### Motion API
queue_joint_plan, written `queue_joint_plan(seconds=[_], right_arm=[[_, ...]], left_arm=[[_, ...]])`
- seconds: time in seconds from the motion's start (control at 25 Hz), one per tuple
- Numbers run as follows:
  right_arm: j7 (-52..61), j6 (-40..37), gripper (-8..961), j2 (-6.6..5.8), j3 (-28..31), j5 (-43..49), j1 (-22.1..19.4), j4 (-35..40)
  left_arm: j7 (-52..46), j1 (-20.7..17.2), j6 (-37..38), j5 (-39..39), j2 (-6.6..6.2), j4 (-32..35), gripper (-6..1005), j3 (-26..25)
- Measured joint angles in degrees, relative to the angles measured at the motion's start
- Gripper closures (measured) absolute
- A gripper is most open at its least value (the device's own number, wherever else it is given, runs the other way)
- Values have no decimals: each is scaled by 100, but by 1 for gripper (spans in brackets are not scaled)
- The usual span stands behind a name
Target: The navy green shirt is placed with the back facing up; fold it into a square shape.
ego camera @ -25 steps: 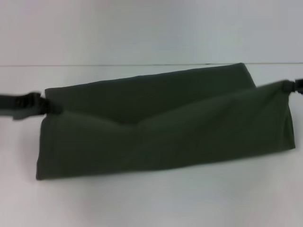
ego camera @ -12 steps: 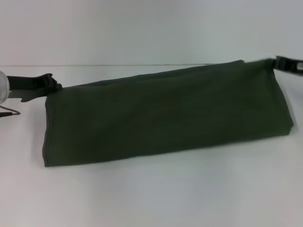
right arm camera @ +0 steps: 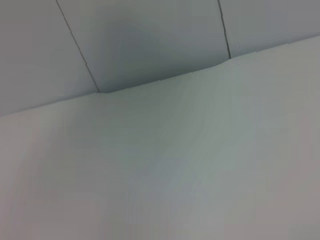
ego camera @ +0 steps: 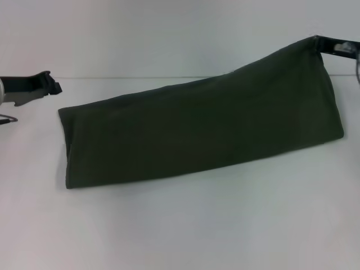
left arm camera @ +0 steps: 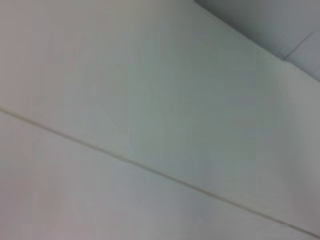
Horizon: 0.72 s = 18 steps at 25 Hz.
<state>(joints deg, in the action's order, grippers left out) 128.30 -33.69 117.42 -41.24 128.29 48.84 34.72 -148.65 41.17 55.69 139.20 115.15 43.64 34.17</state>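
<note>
shirt (ego camera: 202, 132) on table (ego camera: 180, 230)

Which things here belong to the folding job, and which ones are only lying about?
Job:
- shirt
- right gripper, holding up one shirt corner
- left gripper, beside the shirt, not touching

Lying about:
- nothing but the table

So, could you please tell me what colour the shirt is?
Plain dark olive green shirt, best in the head view.

left gripper (ego camera: 49, 82) hangs free at the left edge, jaws apart; right gripper (ego camera: 316, 43) raised, pinched closed at upper right.
</note>
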Motion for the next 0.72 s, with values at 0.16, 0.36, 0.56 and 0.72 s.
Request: queue_joint_plan(seconds=[0.16,0.36,0.56,0.72], right_arm=[[-31,661,910,76,-305,16,140,-280],[-19,1085,909,123,-602,19,187,-444],[-14,1152,909,108,-616,15,214,-449],[-44,1217,908,97,-688,31,278,-449]], left_arm=[[39,57,-240,37,55,-20,984,58],[90,34,-343,31,93,-31,984,120],[129,33,-349,-1,109,-24,984,130],[160,64,-361,-12,128,-23,984,133]])
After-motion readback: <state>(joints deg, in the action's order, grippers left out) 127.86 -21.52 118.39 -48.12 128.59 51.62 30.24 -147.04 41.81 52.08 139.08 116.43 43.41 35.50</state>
